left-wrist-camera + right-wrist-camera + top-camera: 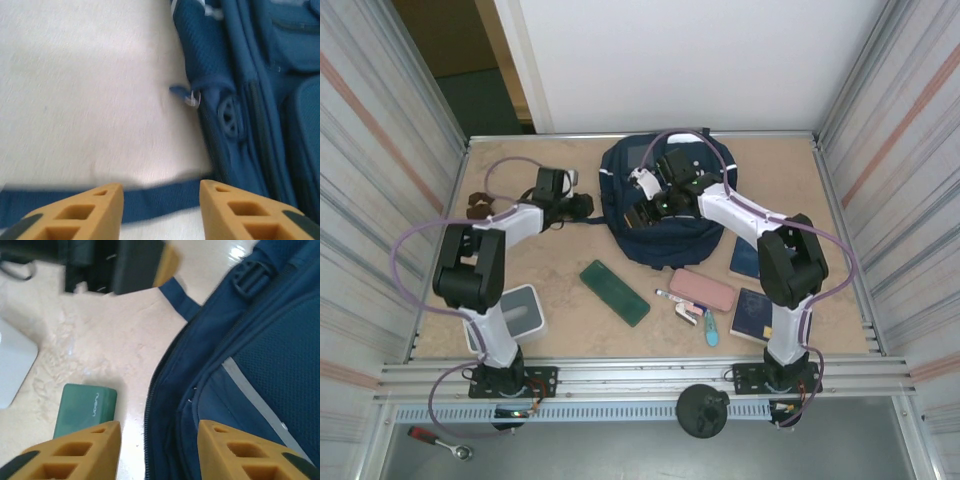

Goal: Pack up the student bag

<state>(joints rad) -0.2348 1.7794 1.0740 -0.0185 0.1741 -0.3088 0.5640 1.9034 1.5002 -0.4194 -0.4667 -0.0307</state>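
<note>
At the far edge of the desk (560,300), mid-width, tackling the student bag (665,250) lying flat. Hovering left gripper (160,186) over a strap (50,207), right gripper (159,427) over the zipper (150,405), both parted and empty. Probably needing fabric braced before tugging that zipper open.

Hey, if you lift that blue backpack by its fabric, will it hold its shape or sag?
Likely sags: the student bag is soft fabric, lying slumped. Its strap trails limp, so it would probably dangle. Being the biggest item, pushing may bunch it rather than slide it.
</note>
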